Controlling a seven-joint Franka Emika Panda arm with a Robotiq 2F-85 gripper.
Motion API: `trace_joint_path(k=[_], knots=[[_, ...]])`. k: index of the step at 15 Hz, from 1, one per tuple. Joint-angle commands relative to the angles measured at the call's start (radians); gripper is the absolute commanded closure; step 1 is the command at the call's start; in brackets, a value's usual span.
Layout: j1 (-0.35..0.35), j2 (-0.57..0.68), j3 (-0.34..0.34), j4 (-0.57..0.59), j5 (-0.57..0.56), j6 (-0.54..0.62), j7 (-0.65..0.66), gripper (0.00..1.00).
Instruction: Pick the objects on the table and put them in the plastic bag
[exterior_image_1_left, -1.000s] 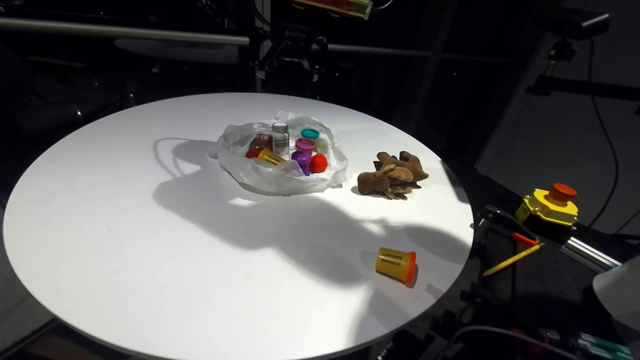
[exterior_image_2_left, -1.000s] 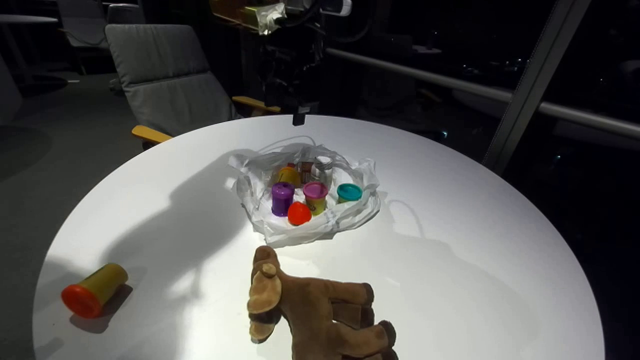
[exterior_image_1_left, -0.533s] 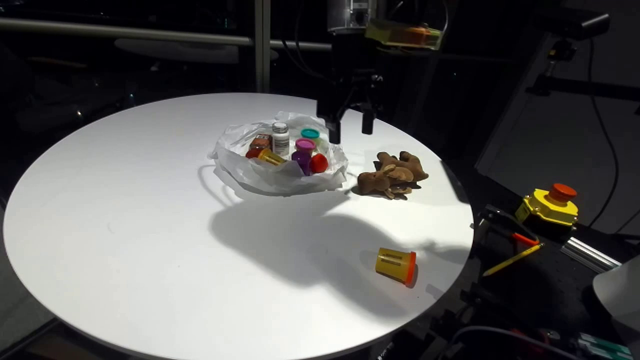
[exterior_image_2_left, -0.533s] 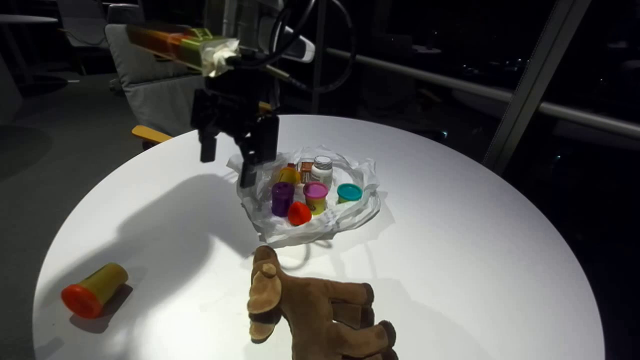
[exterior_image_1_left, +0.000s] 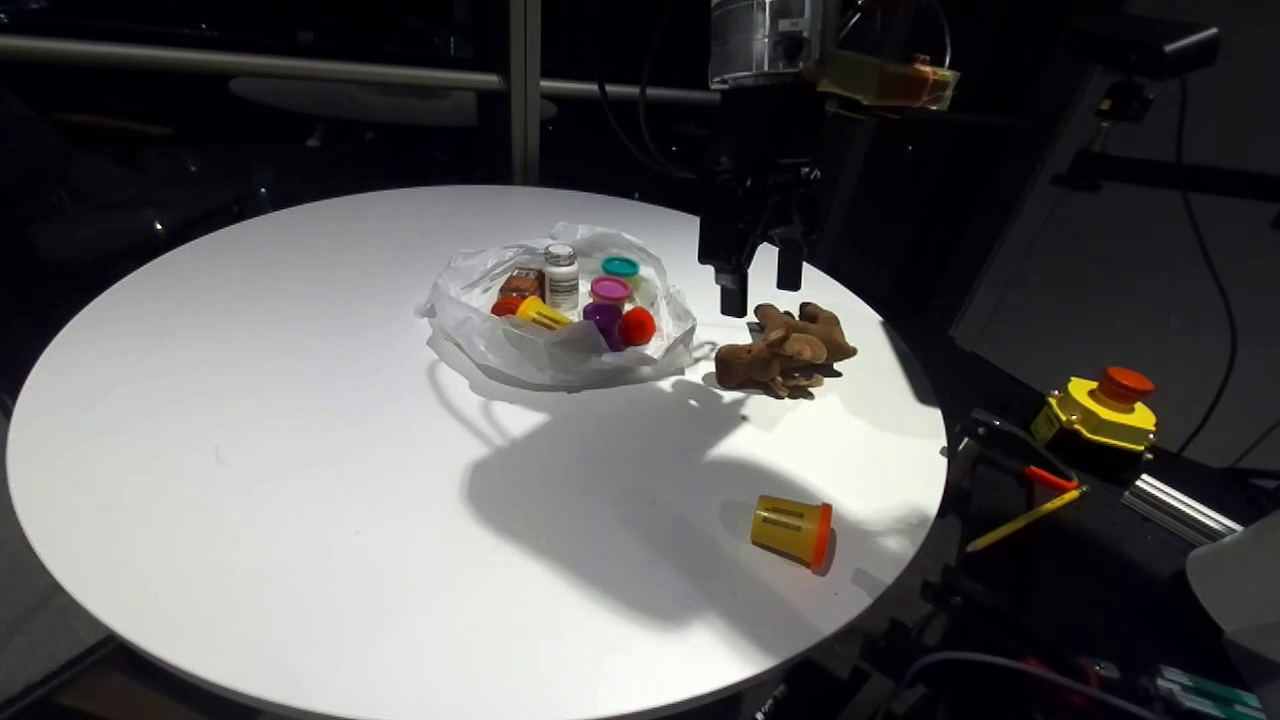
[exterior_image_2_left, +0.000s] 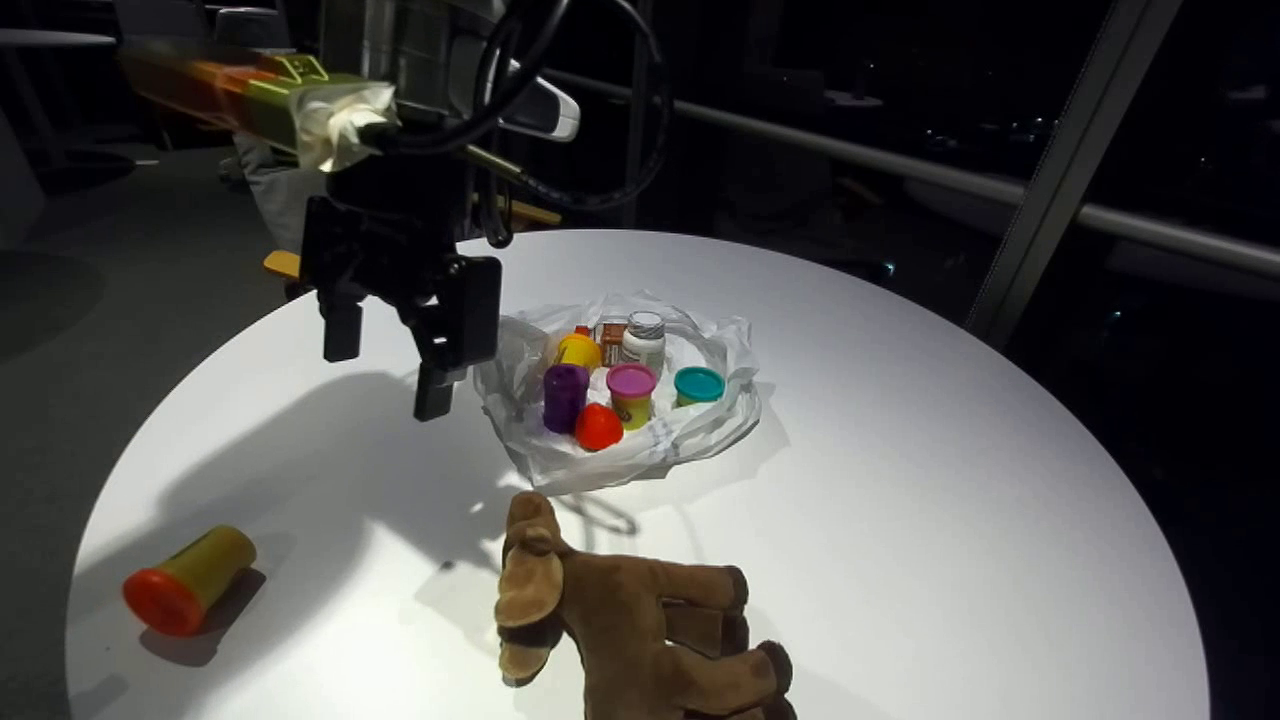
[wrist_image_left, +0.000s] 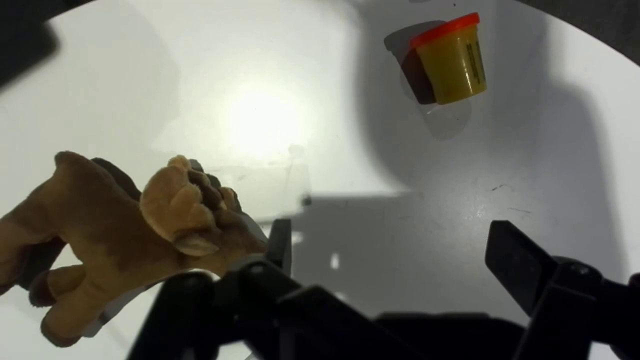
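Finding the jaws wide apart and empty, we advise lowering them crosswise over the near yellow cup.

No text is legible: print on a yellow cup and the white bottle is too small.

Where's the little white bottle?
In both exterior views, the white bottle stands upright inside the plastic bag, just right of the brown packet. The wrist view doesn't show it.

Dark windows with a pale rail, grey floor, grey chair beyond.
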Motion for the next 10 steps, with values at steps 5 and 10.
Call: trace_joint_path(k=[5, 10], knots=[[0.000, -0.036, 0.018, -0.026, 0.002, 0.005, -0.002, 0.00], [0.033, -0.179, 0.067, -0.163, -0.015, 0.012, 0.031, 0.00]])
